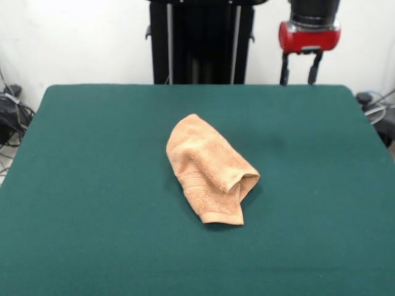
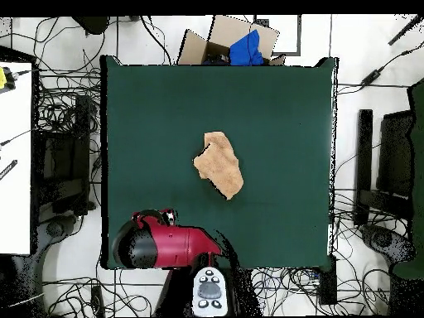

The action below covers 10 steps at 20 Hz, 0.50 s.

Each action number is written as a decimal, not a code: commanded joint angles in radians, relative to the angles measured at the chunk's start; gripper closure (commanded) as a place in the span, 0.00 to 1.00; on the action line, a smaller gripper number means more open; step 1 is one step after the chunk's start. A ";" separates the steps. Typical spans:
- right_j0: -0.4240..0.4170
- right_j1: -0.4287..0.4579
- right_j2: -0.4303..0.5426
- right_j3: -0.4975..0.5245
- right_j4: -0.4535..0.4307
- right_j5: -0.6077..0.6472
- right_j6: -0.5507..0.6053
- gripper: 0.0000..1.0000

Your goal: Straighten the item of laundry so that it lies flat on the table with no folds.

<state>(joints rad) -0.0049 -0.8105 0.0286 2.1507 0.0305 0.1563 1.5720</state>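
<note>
Your green table [image 1: 92, 185] holds a peach towel [image 1: 210, 169] bunched up in its middle — the gripper [image 1: 300, 69] hangs well apart, two fingers spread, holding nothing.

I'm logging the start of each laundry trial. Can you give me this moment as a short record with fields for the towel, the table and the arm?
item: peach-orange terry-cloth hand towel
state: bunched and folded over itself, not flat
place: near the middle of the dark green cloth-topped table
arm: red and black, drawn back at the table's edge
pincer: open, two dark fingers pointing down, apart from the towel
contact: none
task: not yet done
</note>
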 commanded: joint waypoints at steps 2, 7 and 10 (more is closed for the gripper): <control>0.016 -0.085 0.009 -0.012 0.060 0.164 0.201 0.00; 0.020 -0.120 0.006 -0.010 0.073 0.184 0.214 0.00; 0.032 -0.138 -0.004 -0.017 0.069 0.199 0.214 0.00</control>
<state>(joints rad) 0.0015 -0.9145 0.0270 2.1510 0.0514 0.2531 1.5720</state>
